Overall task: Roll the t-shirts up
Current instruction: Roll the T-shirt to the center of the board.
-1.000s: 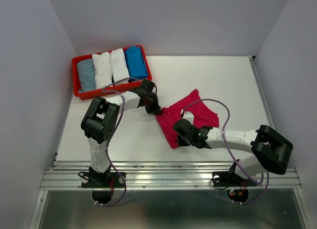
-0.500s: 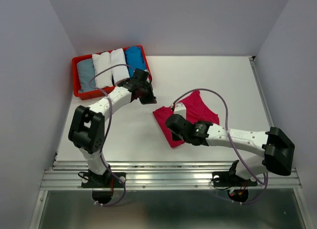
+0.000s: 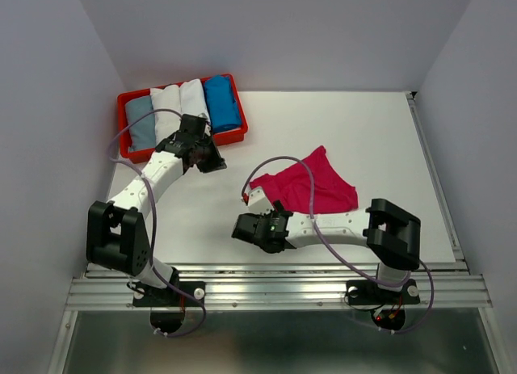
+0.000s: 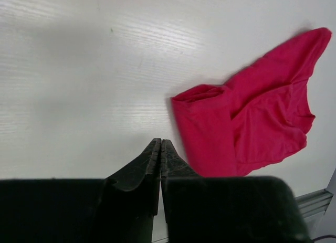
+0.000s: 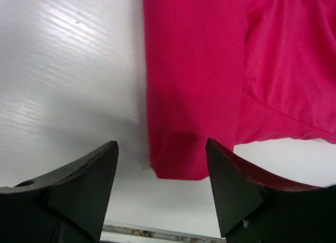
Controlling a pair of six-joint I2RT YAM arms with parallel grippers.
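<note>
The magenta-pink t-shirt (image 3: 311,188) is being carried, partly folded and not yet rolled, by the table (image 3: 388,123) right of its middle, its long axis being laid roughly left to right in the top view; four rolled t-shirts (image 3: 179,107) are being kept in the red tray (image 3: 121,123) at the far left. The right pincer (image 3: 246,229) is being held spread near the shirt's left end, so the right arm (image 3: 339,224) is being judged the nearer for the roll; the left pincer (image 3: 212,160) is being held pressed together, well apart from it, beside the tray. Only by the right wrist view is the folded band's near end being shown ahead of the spread fingers (image 5: 79,190); the tray is being shown from above alone.
</note>
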